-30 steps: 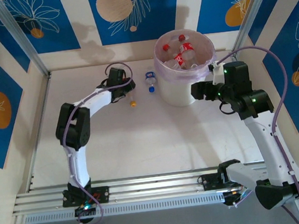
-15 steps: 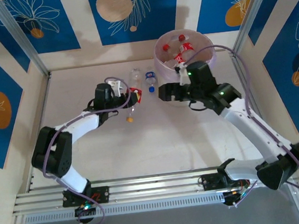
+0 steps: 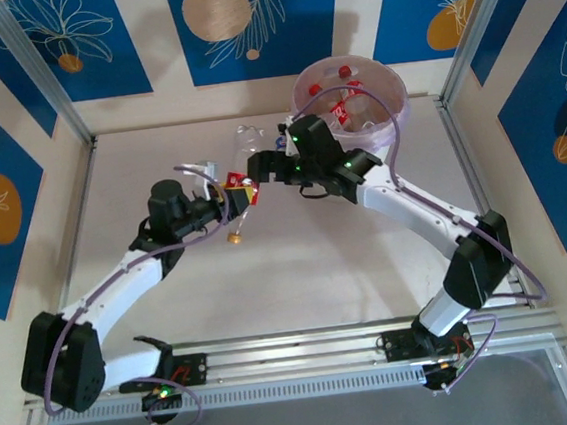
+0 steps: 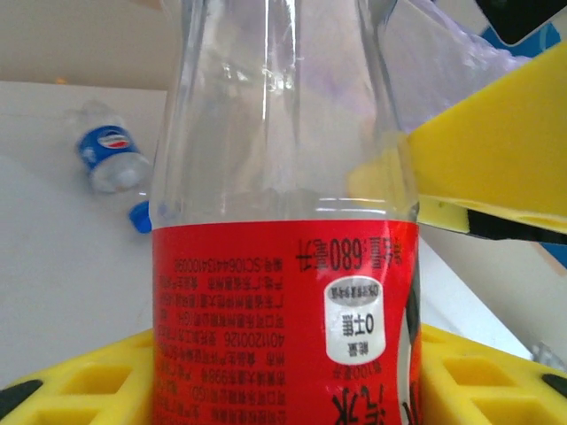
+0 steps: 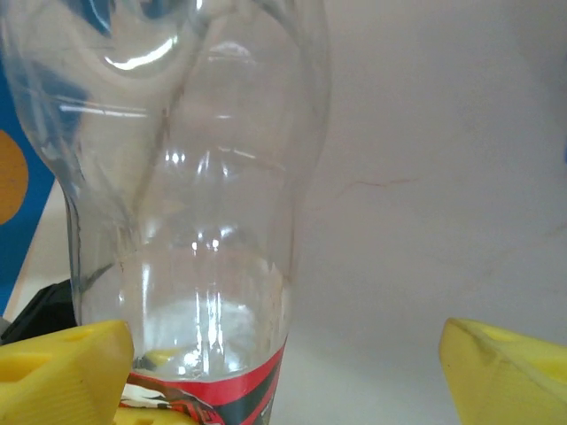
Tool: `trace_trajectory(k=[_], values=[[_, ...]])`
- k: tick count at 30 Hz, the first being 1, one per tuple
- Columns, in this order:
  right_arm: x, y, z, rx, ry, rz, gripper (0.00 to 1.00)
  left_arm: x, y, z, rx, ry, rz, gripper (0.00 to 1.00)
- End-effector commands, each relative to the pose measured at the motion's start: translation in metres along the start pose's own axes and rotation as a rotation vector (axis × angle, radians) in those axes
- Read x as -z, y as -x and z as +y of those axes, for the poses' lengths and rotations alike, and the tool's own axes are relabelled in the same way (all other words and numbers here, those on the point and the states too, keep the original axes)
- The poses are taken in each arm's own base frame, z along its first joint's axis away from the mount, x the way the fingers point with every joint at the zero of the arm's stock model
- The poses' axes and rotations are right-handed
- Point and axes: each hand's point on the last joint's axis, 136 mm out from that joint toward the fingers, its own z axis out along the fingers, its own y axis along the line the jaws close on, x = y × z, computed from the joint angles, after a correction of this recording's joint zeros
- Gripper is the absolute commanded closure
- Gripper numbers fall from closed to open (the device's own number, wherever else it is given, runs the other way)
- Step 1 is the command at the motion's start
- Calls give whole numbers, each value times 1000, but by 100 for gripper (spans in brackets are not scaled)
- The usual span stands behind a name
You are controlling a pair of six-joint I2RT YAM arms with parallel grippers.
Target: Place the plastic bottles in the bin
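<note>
The left hand (image 3: 229,194) is clenched on the red label of a clear plastic bottle with an orange cap (image 3: 246,146), holding it tilted over the white surface (image 3: 318,254). The right hand (image 3: 259,165) is released, with its fingers spread either side of the bottle's clear end, near the round white bin (image 3: 400,101).

One bottle (image 3: 245,146) left of the bin (image 3: 396,113), more bottles (image 3: 342,71) inside it.
</note>
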Motion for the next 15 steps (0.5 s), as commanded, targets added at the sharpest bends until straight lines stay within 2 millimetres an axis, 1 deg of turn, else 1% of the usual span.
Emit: trace_trajectory(k=[1,4,11,15], values=[[-8,32,21,6,55,-99,10,7,-1,-11,-47,-36,-9,59],[-18,34,31,14,90,-94,10,5,-1,-10,-40,-39,-16,59],[-38,27,39,8,116,-49,11,-3,9,-10,-7,-67,-57,59],[-43,26,41,5,126,-37,17,-6,13,-8,8,-65,-75,59]])
